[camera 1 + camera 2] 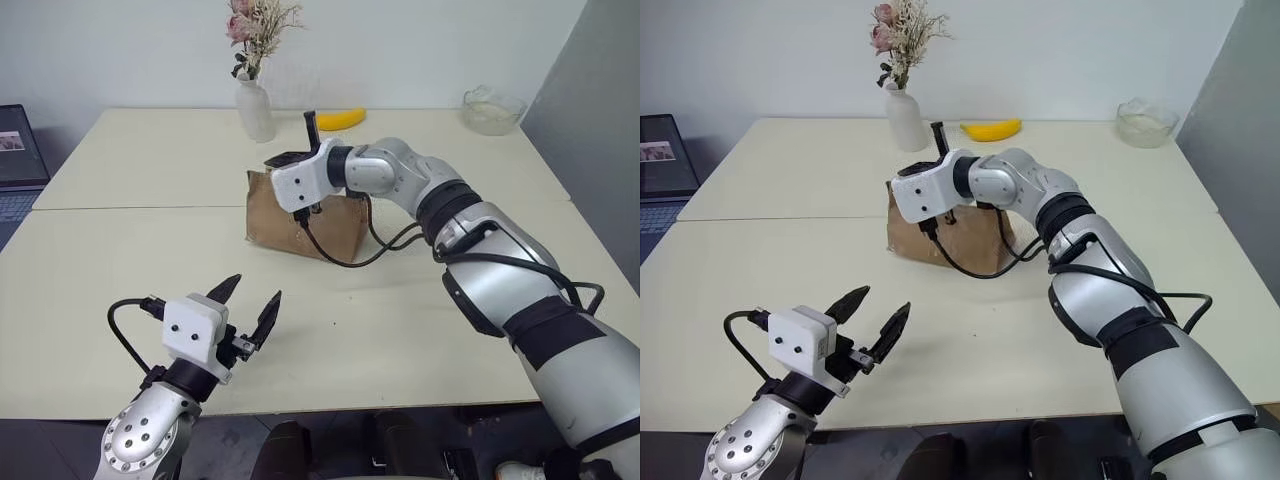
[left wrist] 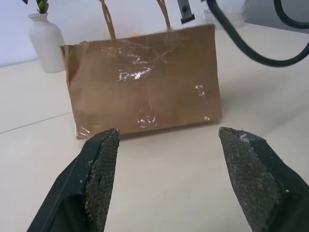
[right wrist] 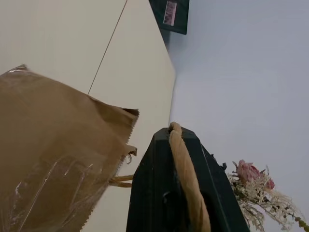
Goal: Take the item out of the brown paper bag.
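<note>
The brown paper bag (image 1: 300,225) stands upright in the middle of the table, creased, with tan cord handles (image 2: 107,19). My right gripper (image 1: 310,124) hovers over the bag's top, shut on one cord handle (image 3: 189,179), which runs between its black fingers. Inside the bag, the item is hidden. My left gripper (image 1: 252,300) is open near the table's front edge, well short of the bag, its fingers (image 2: 99,164) wide apart with nothing between them and pointing at the bag's near face (image 2: 145,82).
A white vase (image 1: 255,108) with dried flowers stands just behind the bag. A yellow banana (image 1: 340,119) lies at the back, a glass bowl (image 1: 492,110) at the back right. A laptop (image 1: 18,150) sits at the far left. My right arm's black cable (image 1: 340,262) droops in front of the bag.
</note>
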`<move>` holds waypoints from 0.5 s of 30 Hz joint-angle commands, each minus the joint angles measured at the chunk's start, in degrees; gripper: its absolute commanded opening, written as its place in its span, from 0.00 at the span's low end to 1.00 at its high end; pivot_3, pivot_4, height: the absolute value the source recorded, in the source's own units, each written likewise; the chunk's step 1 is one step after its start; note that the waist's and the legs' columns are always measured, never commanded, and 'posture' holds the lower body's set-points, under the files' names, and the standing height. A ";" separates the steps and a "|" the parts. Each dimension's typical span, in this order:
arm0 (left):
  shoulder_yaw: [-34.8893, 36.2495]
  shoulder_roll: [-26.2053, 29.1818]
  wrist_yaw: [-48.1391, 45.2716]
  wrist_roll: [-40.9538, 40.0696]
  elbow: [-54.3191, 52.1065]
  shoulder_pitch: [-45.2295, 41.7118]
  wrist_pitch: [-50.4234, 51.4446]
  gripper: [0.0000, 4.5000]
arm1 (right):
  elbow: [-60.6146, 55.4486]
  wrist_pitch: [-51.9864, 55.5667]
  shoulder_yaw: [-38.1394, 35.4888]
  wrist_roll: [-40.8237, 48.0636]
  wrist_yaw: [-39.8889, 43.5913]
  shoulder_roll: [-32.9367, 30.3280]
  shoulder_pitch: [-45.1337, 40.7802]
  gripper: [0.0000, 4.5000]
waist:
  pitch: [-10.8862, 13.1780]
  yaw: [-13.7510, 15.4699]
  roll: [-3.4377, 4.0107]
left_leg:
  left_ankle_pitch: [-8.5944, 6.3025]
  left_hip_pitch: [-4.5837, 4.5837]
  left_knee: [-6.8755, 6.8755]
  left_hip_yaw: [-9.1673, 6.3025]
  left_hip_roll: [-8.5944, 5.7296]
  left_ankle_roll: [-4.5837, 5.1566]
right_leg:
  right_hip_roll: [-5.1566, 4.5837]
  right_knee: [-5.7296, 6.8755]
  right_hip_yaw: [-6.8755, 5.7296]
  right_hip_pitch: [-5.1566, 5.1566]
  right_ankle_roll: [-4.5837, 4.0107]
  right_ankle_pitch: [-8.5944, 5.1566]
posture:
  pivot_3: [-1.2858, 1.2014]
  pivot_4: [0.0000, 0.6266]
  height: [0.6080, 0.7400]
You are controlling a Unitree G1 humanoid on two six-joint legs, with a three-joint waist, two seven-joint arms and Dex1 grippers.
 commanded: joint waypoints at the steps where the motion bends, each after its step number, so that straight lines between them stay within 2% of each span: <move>1: 0.46 0.50 -0.67 0.14 -0.95 -0.10 -1.26 0.77 | 0.08 1.48 -1.30 0.90 0.11 0.08 -0.26 0.05 | 0.00 0.00 0.00 | 0.00 0.00 0.00 -0.01 0.00 0.00 | 0.00 0.00 0.00 0.00 0.00 0.00 | 0.52 0.24 1.00; 4: 0.37 0.81 -1.20 0.18 -0.80 -0.08 -1.39 0.77 | 0.08 2.10 -2.13 1.54 1.60 -0.08 -0.12 0.20 | 0.00 0.00 0.00 | 0.00 0.00 0.00 -0.02 0.00 0.00 | 0.00 0.01 -0.01 0.00 0.00 0.00 | 0.52 0.24 1.00; 8: -0.07 1.08 -1.97 0.10 -0.34 -0.54 -1.48 0.77 | -0.30 3.12 -5.33 4.63 5.61 -0.20 -0.95 0.51 | 0.00 0.00 0.00 | 0.00 0.00 0.00 -0.03 0.00 0.00 | 0.00 0.01 -0.03 0.00 0.04 0.02 | 0.52 0.24 1.00; 11: -0.52 1.45 -2.69 -0.08 0.40 -1.35 -1.38 0.77 | -1.08 3.96 -10.69 10.77 13.56 -0.68 -1.44 0.74 | 0.00 0.00 0.00 | 0.00 0.00 0.00 -0.04 0.00 0.00 | 0.01 0.00 -0.03 0.01 0.21 0.13 | 0.52 0.24 1.00; 15: -0.34 2.24 -4.48 -1.24 1.46 -2.93 -1.01 0.77 | -2.58 10.36 -20.42 22.15 28.10 -1.59 -2.05 0.74 | 0.00 0.08 0.00 | 0.00 0.00 0.00 -0.07 0.00 0.00 | 0.01 -0.01 -0.06 0.02 0.24 0.18 | 0.52 0.24 1.00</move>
